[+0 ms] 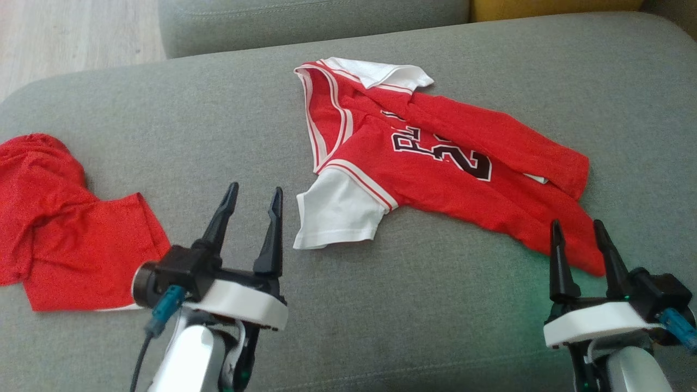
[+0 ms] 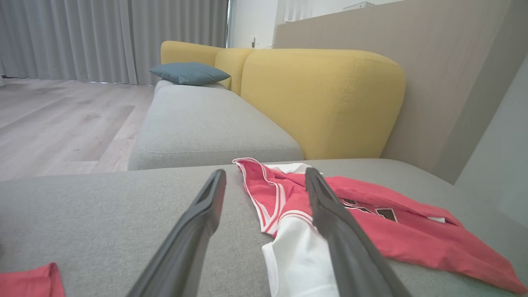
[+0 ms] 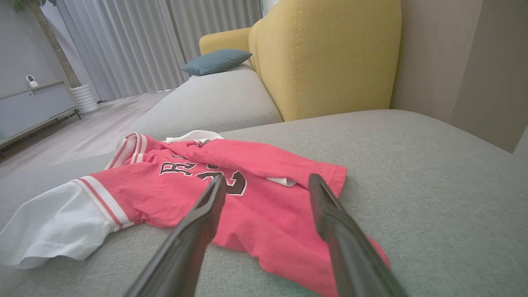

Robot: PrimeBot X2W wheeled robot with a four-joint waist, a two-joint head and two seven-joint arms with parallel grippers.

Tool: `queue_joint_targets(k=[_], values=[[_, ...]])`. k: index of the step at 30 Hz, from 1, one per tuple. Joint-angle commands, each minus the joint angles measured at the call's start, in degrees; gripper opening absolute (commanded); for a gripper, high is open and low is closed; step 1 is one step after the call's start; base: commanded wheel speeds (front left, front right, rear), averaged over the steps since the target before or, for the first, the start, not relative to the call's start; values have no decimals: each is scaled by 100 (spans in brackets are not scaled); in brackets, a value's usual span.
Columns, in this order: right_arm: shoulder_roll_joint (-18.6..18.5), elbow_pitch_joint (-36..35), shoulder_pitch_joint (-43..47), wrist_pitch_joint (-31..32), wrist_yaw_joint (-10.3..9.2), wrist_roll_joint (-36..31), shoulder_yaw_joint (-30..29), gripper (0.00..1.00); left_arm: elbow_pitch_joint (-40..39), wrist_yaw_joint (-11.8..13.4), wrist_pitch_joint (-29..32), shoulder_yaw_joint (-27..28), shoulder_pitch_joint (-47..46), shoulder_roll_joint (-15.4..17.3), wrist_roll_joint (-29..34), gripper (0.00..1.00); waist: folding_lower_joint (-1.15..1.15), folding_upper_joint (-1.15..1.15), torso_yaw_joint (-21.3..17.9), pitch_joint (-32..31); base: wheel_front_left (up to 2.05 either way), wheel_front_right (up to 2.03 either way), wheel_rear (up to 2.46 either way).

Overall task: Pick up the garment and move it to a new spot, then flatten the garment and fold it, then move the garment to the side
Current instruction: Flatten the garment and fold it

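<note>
The garment (image 1: pixel 435 169) is a red jersey with white sleeves and black lettering, lying crumpled and partly folded over on the grey sofa seat (image 1: pixel 446 305). It also shows as the garment (image 2: pixel 387 231) and the garment (image 3: pixel 247 194) in the wrist views. My left gripper (image 1: pixel 255 197) is open, hovering just left of the jersey's white sleeve, with nothing between its fingers. My right gripper (image 1: pixel 577 230) is open at the jersey's lower right hem, holding nothing; in the right wrist view its fingers (image 3: pixel 198 222) rise over the red cloth.
A second red cloth (image 1: pixel 60 218) lies bunched at the left edge of the seat. A yellow backrest (image 2: pixel 321 95) stands behind the seat, and another grey cushion (image 2: pixel 206 128) with a blue pillow (image 2: pixel 189 73) extends beyond. Wood floor lies to the left.
</note>
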Motion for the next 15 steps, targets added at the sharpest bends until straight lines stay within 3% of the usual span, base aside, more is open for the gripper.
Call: queue_joint_targets(k=[1,5,10,15], values=[[-26,-172,-179,-85,37,24,140,100,-144,-23,-28,112,-78,25,55,100,0,0,-11,1,0,0,0],[-26,-174,-232,-119,37,51,61,100,136,-146,-28,-79,-80,25,15,100,0,0,-46,20,0,0,0],[-25,-187,-288,-141,37,62,77,100,1039,-254,-28,-381,-201,25,66,100,0,0,-125,103,0,0,0],[-25,-204,-362,-155,37,93,82,100,1793,-165,-28,-499,-569,25,41,100,0,0,-227,238,0,0,0]])
